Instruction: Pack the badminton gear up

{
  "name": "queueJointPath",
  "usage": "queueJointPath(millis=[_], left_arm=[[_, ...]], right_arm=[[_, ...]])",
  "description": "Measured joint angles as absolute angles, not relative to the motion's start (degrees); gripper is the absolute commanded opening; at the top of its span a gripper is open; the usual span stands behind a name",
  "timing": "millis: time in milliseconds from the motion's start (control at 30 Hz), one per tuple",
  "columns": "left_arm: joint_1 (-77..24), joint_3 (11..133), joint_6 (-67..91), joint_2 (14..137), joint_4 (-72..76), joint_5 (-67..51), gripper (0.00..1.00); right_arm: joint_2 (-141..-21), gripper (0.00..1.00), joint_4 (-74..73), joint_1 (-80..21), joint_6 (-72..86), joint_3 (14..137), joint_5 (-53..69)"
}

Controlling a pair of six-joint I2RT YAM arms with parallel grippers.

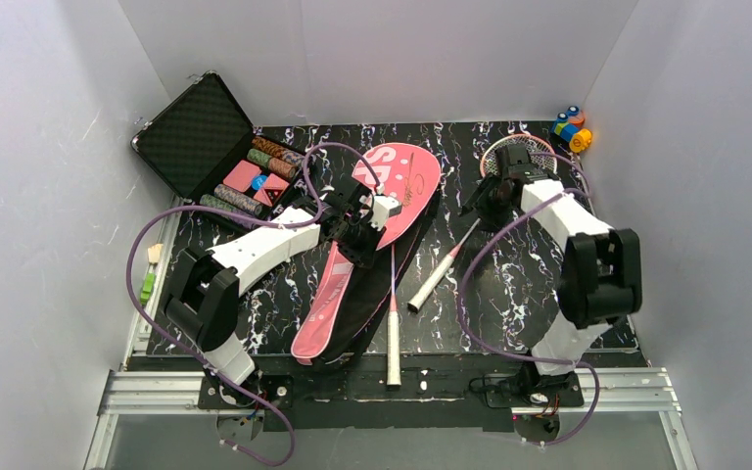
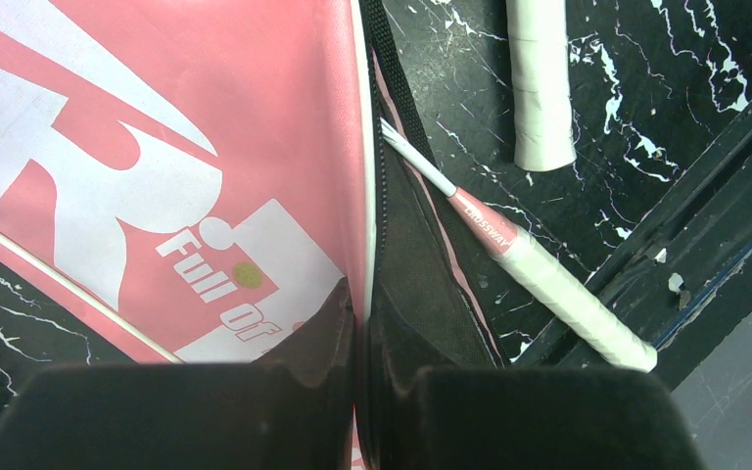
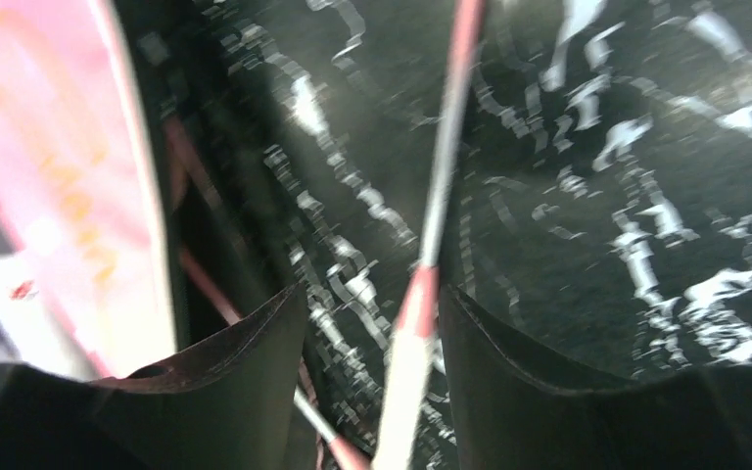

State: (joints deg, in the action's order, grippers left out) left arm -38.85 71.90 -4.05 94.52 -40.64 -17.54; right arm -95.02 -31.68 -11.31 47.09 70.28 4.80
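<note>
My left gripper [image 2: 360, 318] pinches the open edge of the pink bag [image 2: 157, 147], which lies mid-table; my right gripper [image 3: 372, 304] stands spread astride the shaft of a racket [image 3: 443, 186] lying on the table [image 1: 529, 284] beside it.

— The bag [image 2: 157, 147]: is that cloth?
— Smooth pink synthetic with a faint sheen, and the white print lies flat on it. The edge trim is black, woven and matt.
— And the handle [image 2: 568, 294]?
— White wrap tape, matt, ridged where the turns overlap. The pink cone [image 2: 485, 223] above it is glossy.
— The table [image 1: 509, 284]?
— Smooth black with white marble veining and a low sheen.
— Upper left of the top view?
— The case [image 1: 196, 127], its lid lined with dimpled black foam.
— Bottom edge?
— A rail [image 1: 157, 392] of bare silvery metal. The left fingers [image 2: 186, 411] look like matt black plastic.
</note>
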Motion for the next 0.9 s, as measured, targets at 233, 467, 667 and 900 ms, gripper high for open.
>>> queueJointPath(millis=[233, 467, 667, 900], left_arm=[[-38.9, 71.8, -4.1, 94.5, -40.6, -17.6, 0.00], [-38.9, 71.6, -4.3, 94.5, -40.6, -17.6, 0.00], [-38.9, 71.4, -4.5, 94.1, -40.7, -17.6, 0.00], [-38.9, 70.9, -4.5, 93.9, -40.8, -17.6, 0.00]], right_arm=[[-108.3, 0.55, -39.5, -9.8, 43.2, 80.4, -4.0], [-115.6, 0.47, -43.0, -9.8, 41.5, 87.4, -8.5], [-117.0, 0.21, -44.0, -9.8, 40.8, 88.4, -9.3], [-115.3, 0.03, -41.8, -9.8, 40.0, 85.6, -9.6]])
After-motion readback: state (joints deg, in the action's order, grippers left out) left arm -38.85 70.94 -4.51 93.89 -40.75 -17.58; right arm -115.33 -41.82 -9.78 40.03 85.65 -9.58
